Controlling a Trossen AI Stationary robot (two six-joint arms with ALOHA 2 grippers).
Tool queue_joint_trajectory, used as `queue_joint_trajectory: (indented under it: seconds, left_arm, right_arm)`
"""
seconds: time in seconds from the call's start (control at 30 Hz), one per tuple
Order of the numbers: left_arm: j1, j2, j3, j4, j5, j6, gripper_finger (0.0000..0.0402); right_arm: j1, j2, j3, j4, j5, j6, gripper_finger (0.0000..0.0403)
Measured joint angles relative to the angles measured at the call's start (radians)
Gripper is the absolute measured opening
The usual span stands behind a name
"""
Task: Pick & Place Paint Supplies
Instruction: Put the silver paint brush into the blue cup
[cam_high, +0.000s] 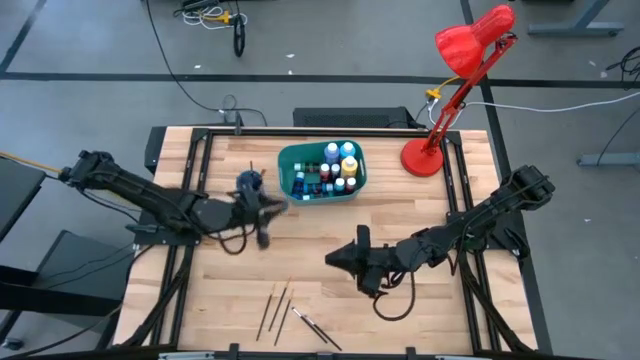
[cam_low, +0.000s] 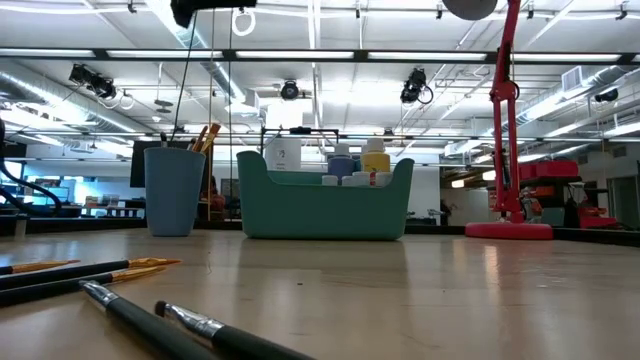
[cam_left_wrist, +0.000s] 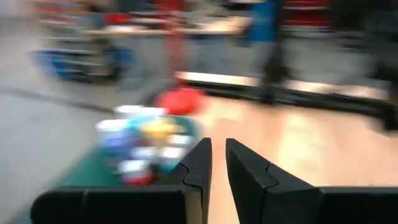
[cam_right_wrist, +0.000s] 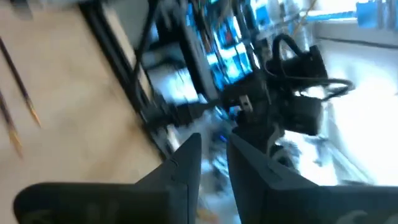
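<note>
The teal bin (cam_high: 320, 172) (cam_low: 325, 200) at the table's far middle holds several paint bottles (cam_high: 335, 165) (cam_left_wrist: 140, 146) standing upright. Left of it stands the small blue cup (cam_high: 249, 183) (cam_low: 172, 190), with brush ends (cam_low: 205, 135) sticking out of its top. Several thin brushes (cam_high: 278, 305) (cam_low: 80, 270) lie flat near the table's front edge. My left gripper (cam_high: 283, 206) (cam_left_wrist: 218, 146) hovers just in front of the cup and bin. Its fingers stand a narrow gap apart with nothing between them. My right gripper (cam_high: 330, 258) (cam_right_wrist: 214, 146) hangs over the table's middle, pointing left, also narrowly open and holding nothing.
A red desk lamp (cam_high: 440, 120) (cam_low: 510, 120) stands at the far right corner, its base (cam_high: 423, 158) on the table. Bare wood lies between the bin and the loose brushes. Black frame rails (cam_high: 190, 250) run along both sides of the table.
</note>
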Motion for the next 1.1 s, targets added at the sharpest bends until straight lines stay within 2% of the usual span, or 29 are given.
queue_joint_trajectory:
  seconds: [0.1,0.2,0.37,0.47,0.6,0.83,0.97,1.1]
  left_arm:
    - [-0.027,0.013,-0.005,0.001,0.185,-0.042,0.0053]
    - [-0.052,0.051,-0.026,0.0,0.312,-0.08,0.0053]
    - [-0.087,0.178,-0.045,0.008,0.403,-0.089,0.0053]
    - [-0.097,0.286,-0.045,0.062,0.499,-0.088,0.0058]
    - [-0.106,0.433,-0.043,0.171,0.631,-0.035,0.0083]
    - [-0.118,0.611,-0.001,0.246,0.753,-0.064,0.0139]
    - [-0.148,0.675,0.001,0.244,0.765,-0.017,0.0148]
    - [-0.178,0.718,0.0,0.252,0.763,-0.042,0.0146]
  right_arm:
    - [-0.003,0.0,0.0,0.037,-0.094,0.085,0.008]
    - [-0.004,0.0,0.0,0.046,-0.109,0.084,0.008]
    - [-0.006,0.0,0.0,0.048,-0.074,0.108,0.008]
    - [-0.009,0.0,0.0,0.061,-0.066,0.109,0.008]
    - [-0.017,0.0,0.0,0.063,-0.071,0.134,0.008]
    - [-0.041,0.0,0.0,0.06,-0.072,0.181,0.008]
    - [-0.053,0.0,0.0,0.051,-0.074,0.189,0.008]
    - [-0.064,0.0,0.0,0.038,-0.074,0.203,0.008]
